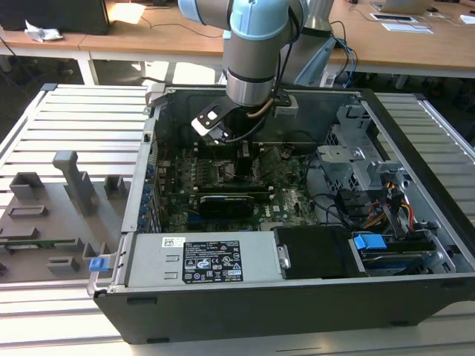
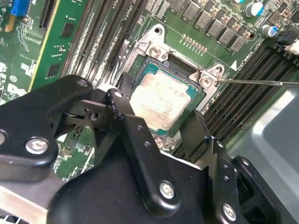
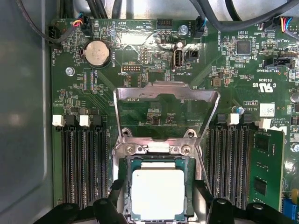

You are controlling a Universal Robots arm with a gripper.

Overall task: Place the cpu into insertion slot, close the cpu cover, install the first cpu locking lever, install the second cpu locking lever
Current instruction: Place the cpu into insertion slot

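The cpu (image 3: 158, 193), a square chip with a dull silver top, lies flat in the black insertion slot (image 3: 159, 159) on the green motherboard; the second wrist view shows it too (image 2: 161, 100). My gripper (image 3: 158, 186) is open and straddles the chip, with one black finger (image 3: 114, 187) on each side and a small gap to the chip's edges. The cpu cover (image 3: 166, 88), a metal frame with a large window, stands swung up behind the slot. A thin locking lever rod (image 2: 252, 82) sticks out from a slot corner. The arm (image 1: 252, 67) reaches down into the computer case.
Rows of black memory slots (image 3: 81, 163) (image 3: 231, 163) flank the socket. A coin battery (image 3: 98, 52) and cables lie beyond the cover. The grey case wall (image 3: 23, 116) is close by. A power supply (image 1: 200, 259), a drive cage (image 1: 364, 148) and grey fixtures (image 1: 44, 215) surround the work area.
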